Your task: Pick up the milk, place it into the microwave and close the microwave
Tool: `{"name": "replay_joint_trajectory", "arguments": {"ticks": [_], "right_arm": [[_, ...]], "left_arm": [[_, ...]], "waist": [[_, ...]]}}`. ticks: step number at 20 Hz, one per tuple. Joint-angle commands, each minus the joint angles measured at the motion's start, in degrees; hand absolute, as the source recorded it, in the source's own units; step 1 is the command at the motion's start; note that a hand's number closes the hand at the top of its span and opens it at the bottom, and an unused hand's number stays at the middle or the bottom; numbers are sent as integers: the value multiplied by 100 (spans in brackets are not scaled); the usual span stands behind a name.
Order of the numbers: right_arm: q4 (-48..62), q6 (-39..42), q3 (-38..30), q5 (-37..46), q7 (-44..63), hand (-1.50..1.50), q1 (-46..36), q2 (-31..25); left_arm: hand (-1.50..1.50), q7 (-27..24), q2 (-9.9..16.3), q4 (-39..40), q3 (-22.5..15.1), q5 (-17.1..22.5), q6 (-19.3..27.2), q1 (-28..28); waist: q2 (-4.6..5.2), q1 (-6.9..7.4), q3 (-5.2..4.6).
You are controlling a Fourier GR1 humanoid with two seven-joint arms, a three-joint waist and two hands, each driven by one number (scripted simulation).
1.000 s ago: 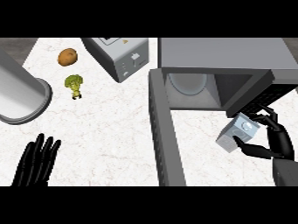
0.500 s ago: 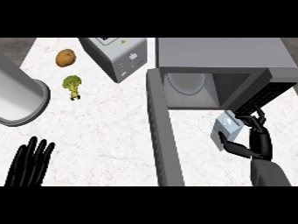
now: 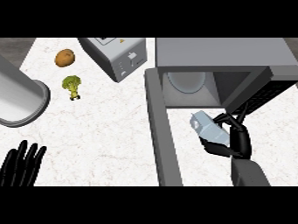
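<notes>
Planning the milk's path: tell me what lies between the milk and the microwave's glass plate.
In the head view, nothing lies between the milk, held in the right hand, and the glass plate; only the microwave's bare floor and open front.

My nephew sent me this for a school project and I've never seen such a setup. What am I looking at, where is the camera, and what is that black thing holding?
The camera sits in a humanoid robot's head, looking steeply down at a white kitchen counter. The black shapes are the robot's hands on grey forearms. The right hand has its fingers curled round a small milk carton, just in front of an open microwave; the microwave door swings out toward the camera. The left hand rests open at the lower left, fingers up. Also on the counter: a potato, a piece of broccoli, a toaster and a large grey cylinder on the left.
</notes>
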Motion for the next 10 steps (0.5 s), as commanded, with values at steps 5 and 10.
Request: {"name": "replay_joint_trajectory", "arguments": {"ticks": [5,10], "right_arm": [[-619,-1255,954,-98,912,150,-339,92],[-1047,-1365,1055,23,1768,150,-571,40]], "left_arm": [[-150,-556,-49,428,205,-29,-405,252],[-150,-15,61,41,613,289,-512,191]], "waist": [[44,110,19],[49,90,22]]}}
